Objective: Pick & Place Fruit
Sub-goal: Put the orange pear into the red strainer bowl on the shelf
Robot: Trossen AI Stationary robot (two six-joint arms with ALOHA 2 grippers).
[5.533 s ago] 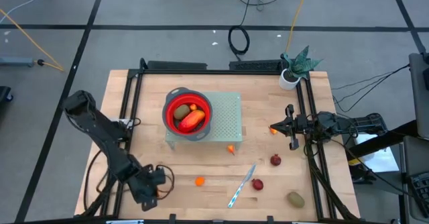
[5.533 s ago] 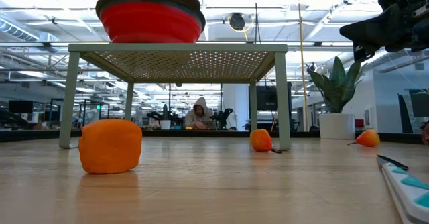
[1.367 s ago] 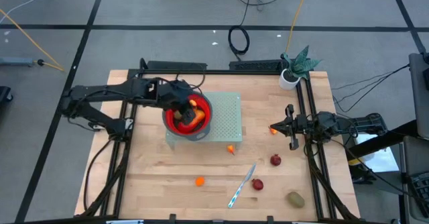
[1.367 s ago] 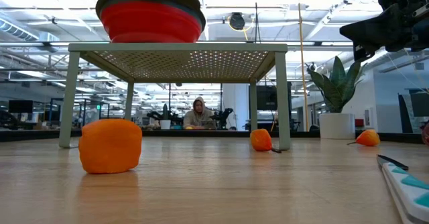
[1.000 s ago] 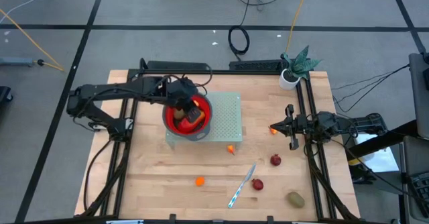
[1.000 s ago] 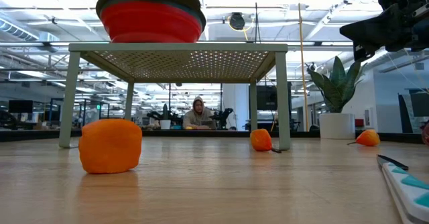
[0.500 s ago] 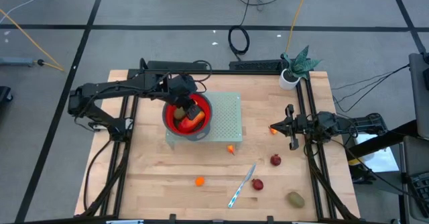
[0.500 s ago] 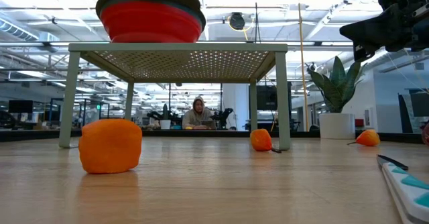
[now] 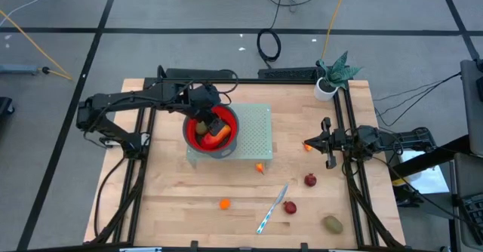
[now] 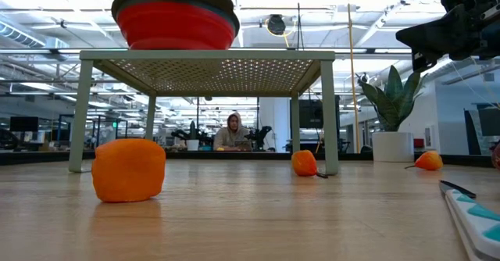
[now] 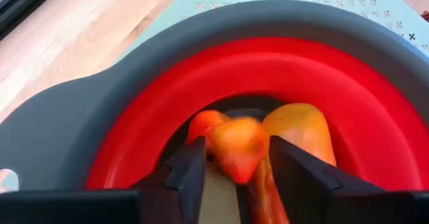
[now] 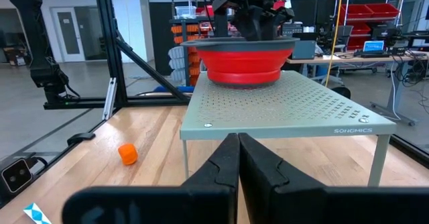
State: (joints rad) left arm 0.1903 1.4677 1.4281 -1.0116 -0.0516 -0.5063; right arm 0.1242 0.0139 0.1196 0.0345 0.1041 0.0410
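The red bowl [image 9: 189, 133] stands on a pale green perforated stand [image 9: 255, 135] in the middle of the table. It holds orange and brownish fruit [image 9: 219, 134]. My left gripper [image 9: 212, 119] reaches down into the bowl from its far left rim, open around a small orange fruit [image 11: 234, 147]. More fruit lies on the wood: orange ones [image 9: 225, 204] [image 9: 260, 167] [image 9: 308, 146], red ones [image 9: 310, 179] [image 9: 290, 207] and an olive-brown one [image 9: 333, 223]. My right gripper [image 9: 326, 142] waits shut at the table's right edge. My left gripper has the small orange fruit's two sides [image 11: 213, 150] between its two open fingers. The fingers slant steeply down into the bowl from its far left. The fruit sits low in the bowl, just above a longer yellow-orange fruit [image 11: 298, 127]; whether it rests on that one I cannot tell.
A slim silver-and-blue knife [image 9: 272, 210] lies on the wood near the front, between the loose fruit. A small potted plant [image 9: 332, 77] stands at the far right corner. Black frame rails run along the table's left, far and right sides.
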